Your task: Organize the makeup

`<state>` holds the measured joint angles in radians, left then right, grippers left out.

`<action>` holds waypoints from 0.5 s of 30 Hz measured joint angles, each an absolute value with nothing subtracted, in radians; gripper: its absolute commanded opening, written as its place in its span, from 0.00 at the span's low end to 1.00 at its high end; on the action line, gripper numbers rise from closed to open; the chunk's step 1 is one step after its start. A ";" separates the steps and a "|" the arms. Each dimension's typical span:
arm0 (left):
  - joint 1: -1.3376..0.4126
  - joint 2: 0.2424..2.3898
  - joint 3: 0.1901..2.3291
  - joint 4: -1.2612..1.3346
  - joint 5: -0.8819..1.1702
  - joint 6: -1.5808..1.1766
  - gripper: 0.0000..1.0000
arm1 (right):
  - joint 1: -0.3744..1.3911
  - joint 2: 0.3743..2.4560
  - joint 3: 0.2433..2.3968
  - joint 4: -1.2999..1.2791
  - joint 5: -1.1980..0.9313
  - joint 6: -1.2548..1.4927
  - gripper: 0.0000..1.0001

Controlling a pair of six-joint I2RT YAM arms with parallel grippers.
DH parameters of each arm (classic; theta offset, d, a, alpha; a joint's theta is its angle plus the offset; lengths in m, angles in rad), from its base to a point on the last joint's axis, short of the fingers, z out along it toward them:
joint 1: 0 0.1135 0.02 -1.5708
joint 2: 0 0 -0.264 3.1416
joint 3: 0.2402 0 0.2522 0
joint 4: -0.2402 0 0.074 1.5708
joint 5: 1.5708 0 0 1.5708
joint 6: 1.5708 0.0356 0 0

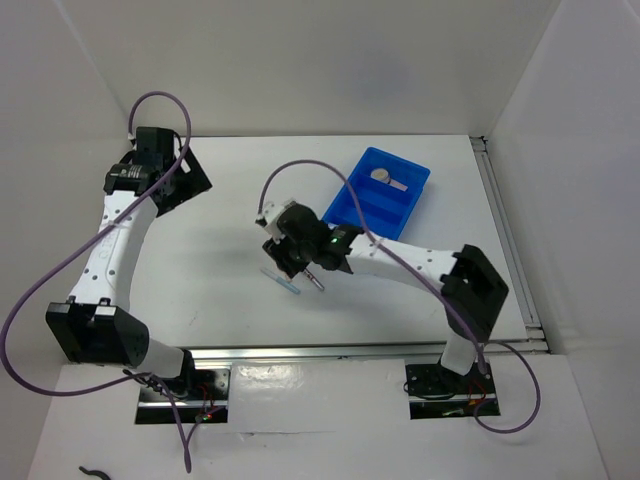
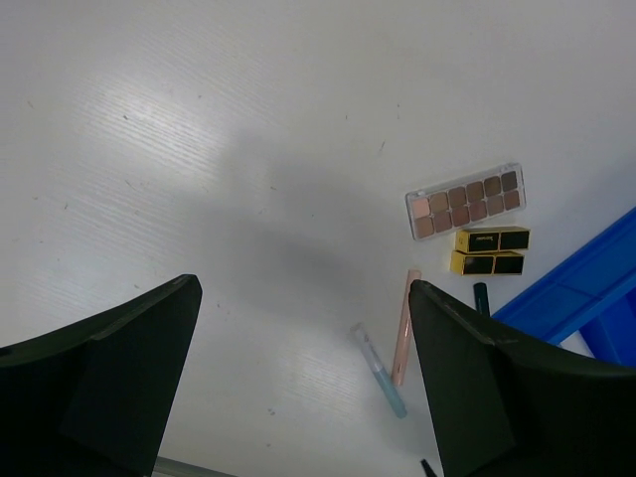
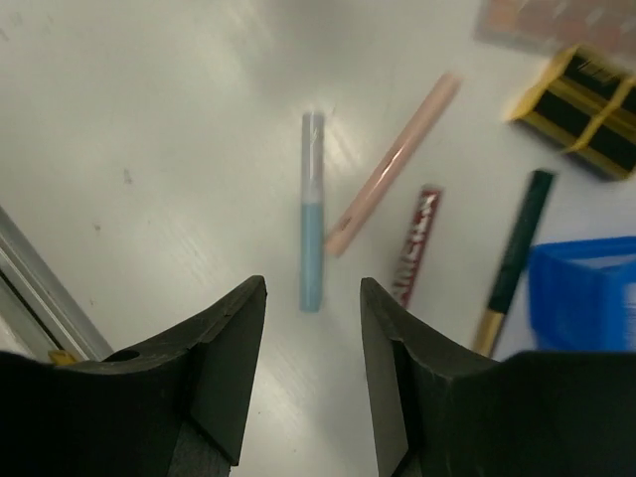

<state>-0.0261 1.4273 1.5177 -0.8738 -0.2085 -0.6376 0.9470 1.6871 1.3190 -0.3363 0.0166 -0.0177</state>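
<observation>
My right gripper is open and empty, low over the table centre. The clear tube with a light blue end lies just ahead of its fingertips, in line with the gap. Beside the tube lie a pink pencil, a red patterned pencil and a dark green pencil with a gold end. Black-and-gold boxes and a brown-shade palette lie beyond them. My left gripper is open and empty, held high at the far left, away from the makeup.
The blue divided bin stands at the back right and holds a round compact and a pinkish flat piece. Its corner shows in the right wrist view. A metal rail runs along the near table edge.
</observation>
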 measured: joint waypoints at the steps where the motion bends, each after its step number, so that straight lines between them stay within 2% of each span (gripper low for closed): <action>1: -0.023 1.438 1.532 -0.876 -0.209 -0.633 1.00 | 0.962 1.722 1.319 -0.344 0.013 -0.007 0.52; 4: -0.021 1.453 1.547 -0.881 -0.209 -0.628 1.00 | 0.978 1.804 1.316 -0.385 0.006 0.016 0.58; 15: -0.021 1.456 1.547 -0.890 -0.204 -0.627 1.00 | 0.979 1.892 1.316 -0.405 0.008 0.036 0.58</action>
<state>-0.0208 1.4555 1.5467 -0.8902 -0.2043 -0.6270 0.9794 1.8919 1.3155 -0.4053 0.0078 0.0360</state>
